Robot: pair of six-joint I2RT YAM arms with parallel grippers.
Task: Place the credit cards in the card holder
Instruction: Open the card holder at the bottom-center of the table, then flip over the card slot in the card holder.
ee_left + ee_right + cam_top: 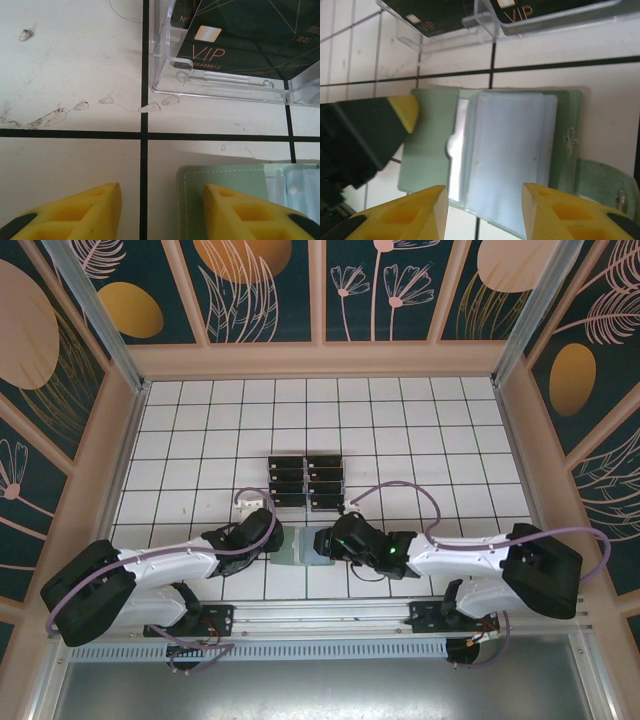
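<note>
No card is in yet: the credit cards [305,480] sit in the clear rack [225,86] just beyond the card holder [515,150], which lies open on the near table between the left pincer [161,190] and right pincer [484,190], both parted and empty.

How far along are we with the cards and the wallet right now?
Done: the card holder lies open, sleeves showing no card. In hand: the left hand has one finger over its flap; the right hand hovers open above it, holding nothing. Left: all visible credit cards sit in the clear rack; none loaded.
</note>
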